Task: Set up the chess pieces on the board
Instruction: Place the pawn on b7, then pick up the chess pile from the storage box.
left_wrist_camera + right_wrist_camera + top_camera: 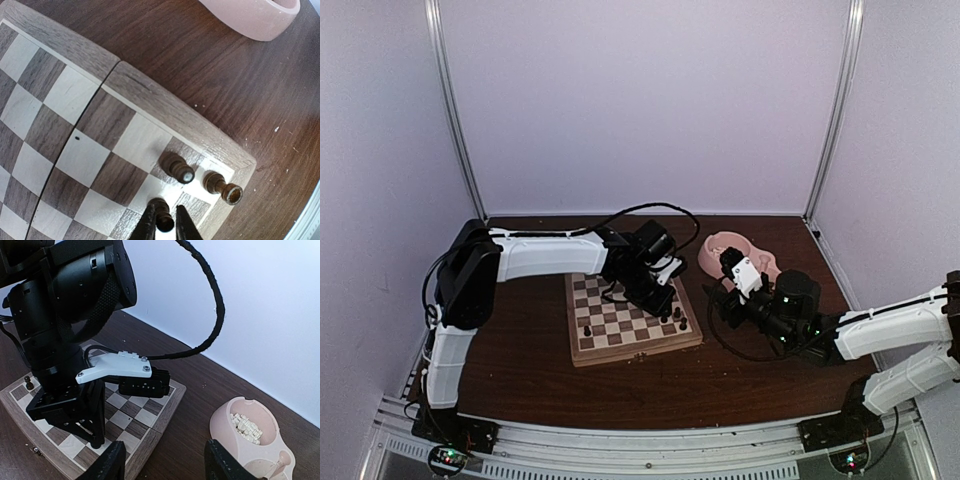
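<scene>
On the dark wooden table (520,370), toward the middle: the board (620,330), lying flat. Just to its right and apart from its frame: a pink double bowl (718,245). Inside the wider well of that bowl, as shown from the right wrist: a loose heap of cream-white pieces (245,425), tumbled every way. Second well only partly in frame; contents impossible to tell.

Over the board's near right corner: the left jaws, pointing down and clamped on one dark piece (162,220), with the left fingers (147,225) pressed to either side of it. Whether resting on its square or lifted clear, cannot tell. Just beside it, upright on neighbouring squares by the frame: a second dark piece (175,167) and a third dark piece (222,187). Farther left along the near rows: a lone dark piece (587,328).

Right of the board, near the bowl, above the table: the right jaws, spread apart, right fingers (115,462) with nothing between them.
</scene>
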### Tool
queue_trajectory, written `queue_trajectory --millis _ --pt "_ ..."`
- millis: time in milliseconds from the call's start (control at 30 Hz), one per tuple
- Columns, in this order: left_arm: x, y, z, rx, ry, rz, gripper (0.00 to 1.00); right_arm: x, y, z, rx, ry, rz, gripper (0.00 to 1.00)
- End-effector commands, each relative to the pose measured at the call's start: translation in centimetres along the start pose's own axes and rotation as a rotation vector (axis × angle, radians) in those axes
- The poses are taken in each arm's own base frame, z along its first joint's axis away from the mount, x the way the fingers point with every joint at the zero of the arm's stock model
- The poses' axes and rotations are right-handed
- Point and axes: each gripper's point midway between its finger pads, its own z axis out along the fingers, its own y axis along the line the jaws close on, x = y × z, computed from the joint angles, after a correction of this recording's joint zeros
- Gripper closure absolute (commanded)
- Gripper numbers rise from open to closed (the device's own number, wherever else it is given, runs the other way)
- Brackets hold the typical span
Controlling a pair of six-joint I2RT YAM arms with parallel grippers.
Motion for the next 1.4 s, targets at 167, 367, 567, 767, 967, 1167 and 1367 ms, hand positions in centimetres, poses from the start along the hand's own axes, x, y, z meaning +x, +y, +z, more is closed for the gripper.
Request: queue_trajectory --millis 167,367,567,767,967,1167,1367 --pt "-1.2 -0.9 0.1 0.023 -0.035 0.02 0.84 -0.4 0.0 0.2 -0.007 -0.009 0.005 0.44" --pt "-2.1 -0.8 -0.8 0.0 -0.066 0.031 0.6 -0.4 0.1 0.3 -0.01 -0.003 0.003 0.44" --pt "-3.9 -1.2 -4.3 -0.031 -0.156 0.056 0.51 -0.3 0.0 0.6 -0.046 0.04 0.038 0.41" --pt "-5.0 -1.4 -9.7 -0.07 -0.287 0.072 0.44 -0.1 -2.5 0.5 0.043 0.04 0.105 0.42" --pt "-4.7 -1.1 -14.4 -0.109 -0.383 0.078 0.43 0.7 -4.5 1.0 0.146 0.057 0.15 0.39" --pt "-3.4 -0.3 -16.6 -0.144 -0.428 0.075 0.41 1.3 -5.2 1.6 0.195 0.088 0.15 0.33" --pt "-3.1 -0.3 -18.0 -0.149 -0.448 0.08 0.4 1.2 -5.6 1.3 0.215 0.086 0.153 0.31"
